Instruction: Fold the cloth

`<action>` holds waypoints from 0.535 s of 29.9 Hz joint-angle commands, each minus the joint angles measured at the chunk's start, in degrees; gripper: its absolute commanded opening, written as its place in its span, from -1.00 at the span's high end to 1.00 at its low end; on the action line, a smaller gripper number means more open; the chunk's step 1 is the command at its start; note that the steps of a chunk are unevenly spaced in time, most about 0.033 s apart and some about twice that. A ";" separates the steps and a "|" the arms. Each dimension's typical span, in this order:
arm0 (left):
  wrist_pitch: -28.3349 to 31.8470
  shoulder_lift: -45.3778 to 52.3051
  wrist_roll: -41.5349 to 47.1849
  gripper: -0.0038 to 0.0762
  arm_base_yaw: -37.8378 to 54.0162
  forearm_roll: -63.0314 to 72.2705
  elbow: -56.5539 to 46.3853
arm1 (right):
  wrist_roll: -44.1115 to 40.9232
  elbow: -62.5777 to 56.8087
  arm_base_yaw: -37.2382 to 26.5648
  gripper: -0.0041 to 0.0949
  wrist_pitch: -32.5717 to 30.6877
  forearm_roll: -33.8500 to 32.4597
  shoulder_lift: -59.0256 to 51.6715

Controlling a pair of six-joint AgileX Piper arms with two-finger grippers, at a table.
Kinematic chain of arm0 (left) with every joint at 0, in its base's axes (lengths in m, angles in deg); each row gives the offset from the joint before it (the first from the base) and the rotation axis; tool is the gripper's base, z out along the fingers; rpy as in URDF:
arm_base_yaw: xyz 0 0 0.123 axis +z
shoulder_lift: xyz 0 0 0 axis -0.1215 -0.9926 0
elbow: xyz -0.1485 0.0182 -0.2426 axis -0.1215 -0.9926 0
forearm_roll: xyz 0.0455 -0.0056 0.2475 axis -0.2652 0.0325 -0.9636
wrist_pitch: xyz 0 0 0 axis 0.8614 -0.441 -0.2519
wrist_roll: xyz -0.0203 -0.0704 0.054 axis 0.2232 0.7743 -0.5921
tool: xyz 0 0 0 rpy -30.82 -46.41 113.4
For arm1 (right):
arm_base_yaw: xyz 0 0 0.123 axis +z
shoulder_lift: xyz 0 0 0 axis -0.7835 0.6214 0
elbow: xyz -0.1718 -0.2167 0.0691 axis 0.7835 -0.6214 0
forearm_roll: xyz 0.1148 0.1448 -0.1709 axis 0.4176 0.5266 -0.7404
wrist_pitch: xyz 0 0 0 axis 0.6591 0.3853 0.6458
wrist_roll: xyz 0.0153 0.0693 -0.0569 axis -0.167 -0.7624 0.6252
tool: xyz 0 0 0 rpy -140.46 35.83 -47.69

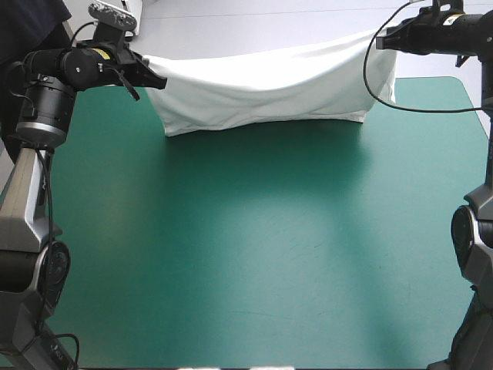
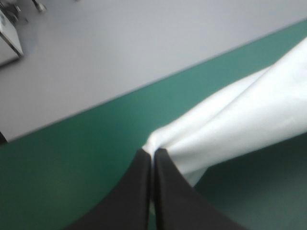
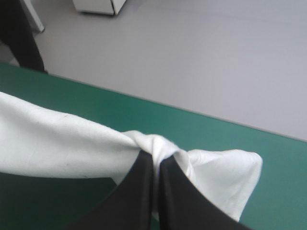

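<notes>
The white T-shirt (image 1: 269, 85) hangs stretched between both raised arms near the table's far edge, its lower hem sagging to the teal-green cover. My left gripper (image 1: 158, 79) holds the shirt's left upper corner; in the left wrist view the black fingers (image 2: 165, 191) are shut on a pinch of T-shirt (image 2: 249, 120) that runs away toward the other arm. My right gripper (image 1: 383, 40) grips the right upper corner; in the right wrist view the gripper (image 3: 157, 160) is shut on a bunched knot of T-shirt (image 3: 62, 143).
The teal-green cover (image 1: 254, 254) spreads wide and bare in front of the hanging shirt. The table's far edge (image 2: 96, 103) lies just beyond the shirt, with grey floor past it.
</notes>
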 commanded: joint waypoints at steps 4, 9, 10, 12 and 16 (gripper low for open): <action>-7.77 2.61 2.22 0.96 0.04 0.94 -1.02 | 0.33 -9.87 -0.55 0.94 -6.62 0.94 -2.79; -11.17 5.10 2.22 0.96 0.04 1.03 -8.03 | 0.75 -23.66 -0.43 0.94 -6.62 1.07 -5.95; -11.66 5.65 2.22 0.96 0.04 1.58 -10.40 | 1.07 -26.30 -0.43 0.94 -6.62 0.83 -6.88; -13.59 6.74 2.22 0.96 0.04 2.89 -13.84 | 1.43 -30.73 -0.43 0.94 -6.62 0.83 -8.85; -18.23 8.78 2.22 0.96 0.04 3.70 -21.25 | 1.43 -39.61 -0.07 0.94 -6.49 0.72 -13.12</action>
